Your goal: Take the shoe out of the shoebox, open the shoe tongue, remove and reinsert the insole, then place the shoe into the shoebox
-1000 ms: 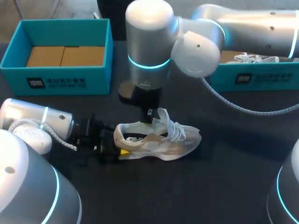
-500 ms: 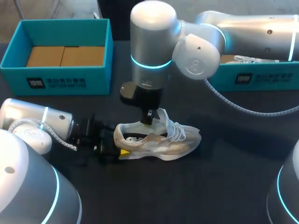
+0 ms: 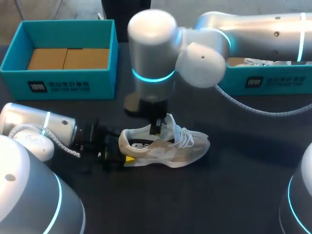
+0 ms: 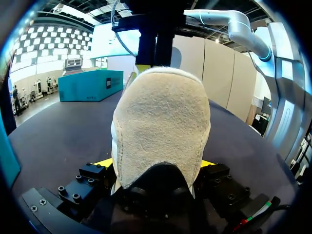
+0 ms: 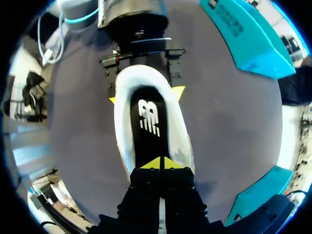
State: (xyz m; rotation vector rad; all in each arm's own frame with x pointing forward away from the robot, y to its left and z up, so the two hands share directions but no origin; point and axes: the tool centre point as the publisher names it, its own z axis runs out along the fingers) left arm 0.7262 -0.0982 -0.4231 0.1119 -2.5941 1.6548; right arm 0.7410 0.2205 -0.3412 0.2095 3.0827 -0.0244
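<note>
Rough suede-like shoe (image 4: 161, 126) (smooth matt table (image 3: 234, 185))

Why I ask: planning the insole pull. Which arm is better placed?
Likely right: the right claw hangs shut over the insole in the sneaker; the left claw is shut on the heel, steadying it.

Soft, even light from overhead falls on my dark table (image 3: 243, 185). The shoe (image 3: 168, 148) casts only a faint shadow. My right arm (image 3: 151, 48) carries a pale sheen. In the left wrist view the shoe's underside lies in shade.
</note>
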